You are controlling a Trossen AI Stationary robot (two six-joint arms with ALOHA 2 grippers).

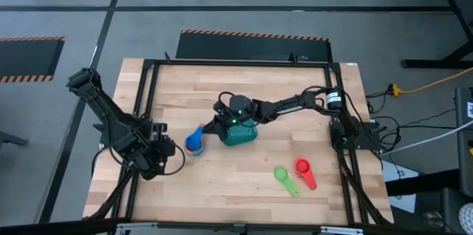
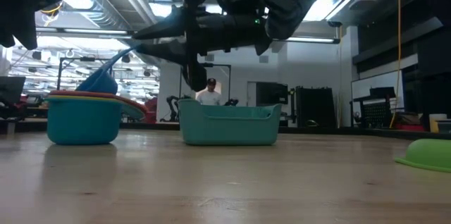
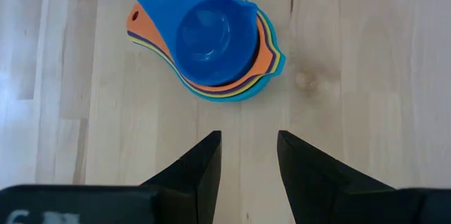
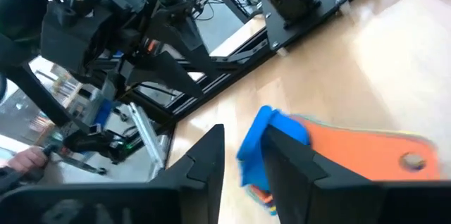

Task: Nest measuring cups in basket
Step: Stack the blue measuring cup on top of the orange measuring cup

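My right end effector (image 1: 214,125) hangs above the wooden counter (image 1: 244,183) between the teal basket (image 1: 240,134) and a nested stack of measuring cups (image 1: 194,142), its 2 fingers slightly apart around the blue handle of the top cup, though I cannot tell whether they grip it. My left end effector (image 3: 248,160) waits near the stack, fingers partly open and holding nothing. 2 more cups, green (image 1: 284,178) and red (image 1: 304,171), lie apart on the counter.

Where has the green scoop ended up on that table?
Seen from above, the green scoop lies on the table's right half toward the near edge, beside the red scoop, apart from the teal basket.
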